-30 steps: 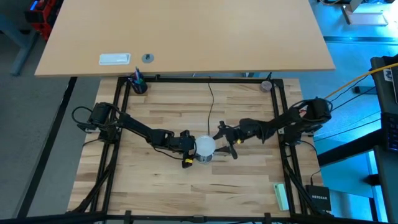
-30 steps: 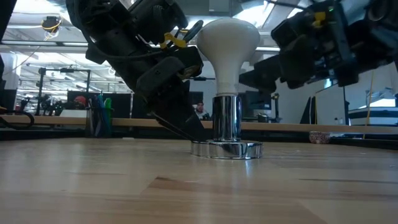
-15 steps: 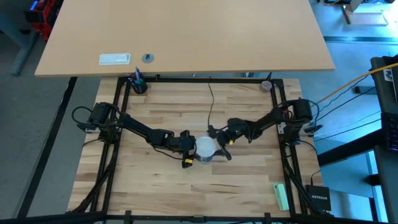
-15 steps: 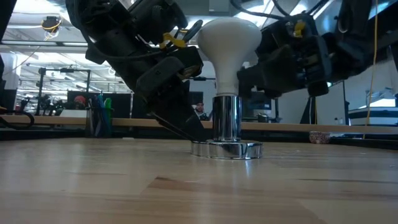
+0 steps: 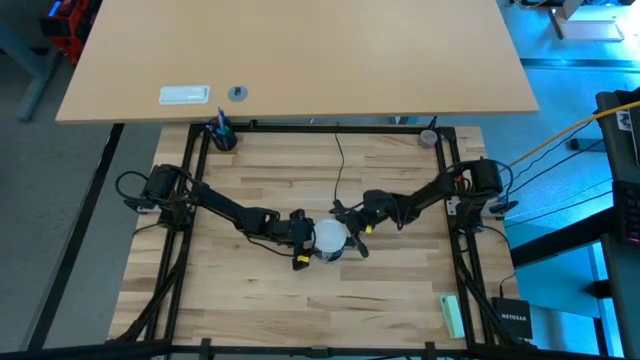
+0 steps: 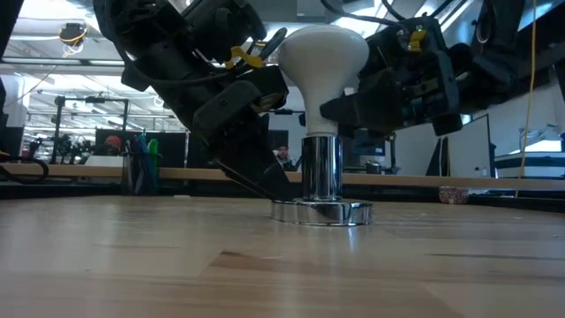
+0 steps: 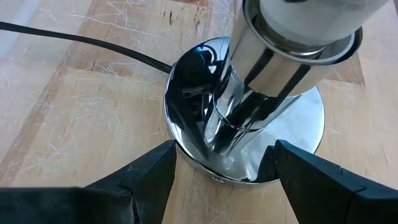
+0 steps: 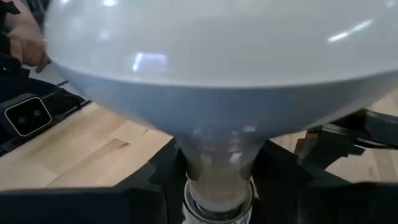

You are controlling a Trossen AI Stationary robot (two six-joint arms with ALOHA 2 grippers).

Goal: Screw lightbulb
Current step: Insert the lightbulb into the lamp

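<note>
Near the middle of the high view, slightly below centre: lightbulb (image 5: 331, 237), white dome up, seated upright in a silver socket (image 6: 321, 181) with a round base flat on the wooden table (image 5: 300, 310). In the low view, at centre frame, dome widest at the top, narrowing down into the shiny cylinder. Thin black cord (image 5: 339, 165) running from the socket toward the top of the table. Left gripper (image 7: 221, 168) reaching in from the left of the high view, low at the socket's base, fingers part open, both tips at the near rim of the round foot; contact with the metal hard to judge, nothing visibly clamped. Right gripper (image 8: 214, 171) coming in from the right of the high view, up at the bulb's neck just under the dome, fingers either side of the narrow part, close to the glass; firm grip or not, cannot tell. Cup of pens (image 5: 221, 133) at the table's upper left corner; green object (image 5: 453, 315) at lower right.
</note>
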